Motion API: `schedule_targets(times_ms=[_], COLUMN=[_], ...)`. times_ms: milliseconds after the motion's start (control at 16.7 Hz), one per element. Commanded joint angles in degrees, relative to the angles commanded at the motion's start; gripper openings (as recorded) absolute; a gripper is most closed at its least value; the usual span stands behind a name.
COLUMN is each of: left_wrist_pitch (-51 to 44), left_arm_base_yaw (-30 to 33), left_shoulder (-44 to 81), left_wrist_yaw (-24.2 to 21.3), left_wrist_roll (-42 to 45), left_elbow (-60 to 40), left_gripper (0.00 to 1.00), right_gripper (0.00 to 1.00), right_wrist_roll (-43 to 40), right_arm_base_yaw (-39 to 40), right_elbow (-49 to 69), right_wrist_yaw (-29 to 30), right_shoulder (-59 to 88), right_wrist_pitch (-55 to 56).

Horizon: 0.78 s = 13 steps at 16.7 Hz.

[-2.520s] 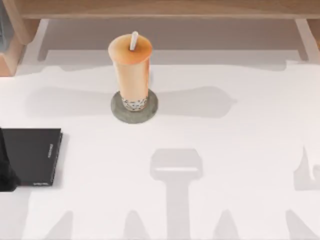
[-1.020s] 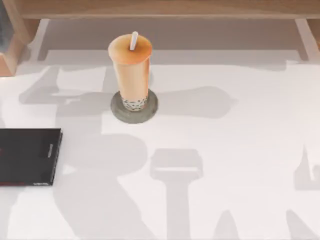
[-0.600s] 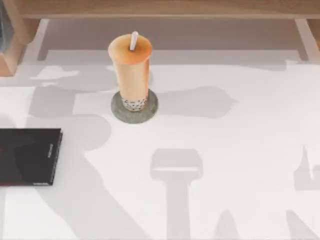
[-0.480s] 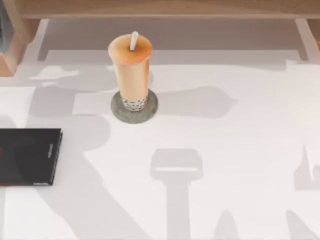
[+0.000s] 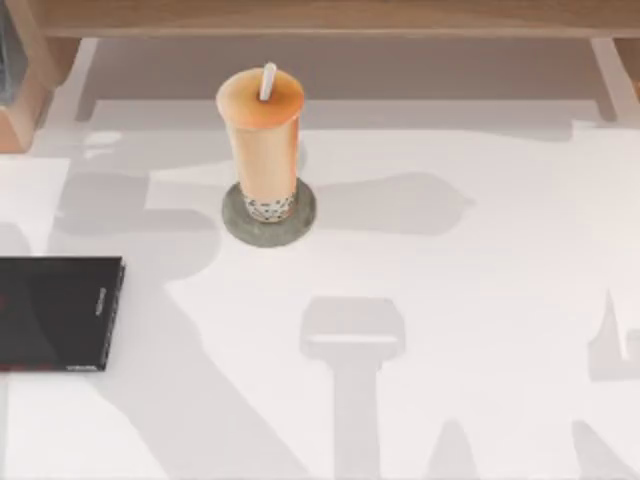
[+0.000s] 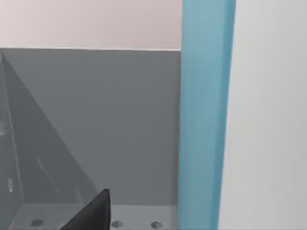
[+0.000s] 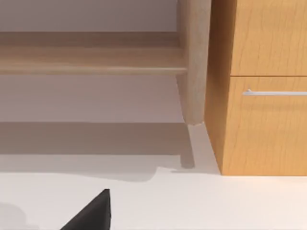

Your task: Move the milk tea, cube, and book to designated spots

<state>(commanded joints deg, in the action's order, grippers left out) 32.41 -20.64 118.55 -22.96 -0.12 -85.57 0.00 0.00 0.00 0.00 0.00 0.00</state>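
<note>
The milk tea (image 5: pixel 262 140) stands upright on the round grey stone-like disc (image 5: pixel 300 222) at the table's back middle. The flat black slab (image 5: pixel 55 312) lies at the left edge with nothing on it. In the left wrist view, a light-blue band with a white face beside it, the book (image 6: pixel 206 115), stands upright close to the camera. A dark tip of my left gripper (image 6: pixel 91 213) shows beside it, and I cannot tell whether it touches the book. A dark tip of my right gripper (image 7: pixel 91 213) hangs over bare white table. The cube is out of view.
A wooden ledge (image 5: pixel 320 15) runs along the table's back. A wooden cabinet with a drawer handle (image 7: pixel 261 96) and a round wooden post (image 7: pixel 194 62) stand ahead of the right wrist. A grey wall (image 6: pixel 96 120) lies behind the book.
The dark arm part at the left edge by the black slab has gone. The arm shadows over the table's left half have shifted. The milk tea and slab have not moved.
</note>
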Motion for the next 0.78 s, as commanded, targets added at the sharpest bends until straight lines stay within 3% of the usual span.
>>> schedule_targets(times_ms=[420,780], left_wrist_pitch=[-1.1,-1.1], left_arm_base_yaw=[0.5,0.5], left_shoulder=[2.0,2.0], left_wrist_yaw=[0.5,0.5], left_wrist_roll=[0.0,0.0], left_elbow=[-3.2,-3.2], left_gripper=[1.00,0.55], right_gripper=[1.00,1.00], right_wrist_roll=[0.0,0.0], right_arm_base_yaw=[0.0,0.0], right_elbow=[0.0,0.0], right_wrist_yaw=[0.0,0.0], right_shoulder=[0.0,0.0], right_wrist_pitch=[0.0,0.0])
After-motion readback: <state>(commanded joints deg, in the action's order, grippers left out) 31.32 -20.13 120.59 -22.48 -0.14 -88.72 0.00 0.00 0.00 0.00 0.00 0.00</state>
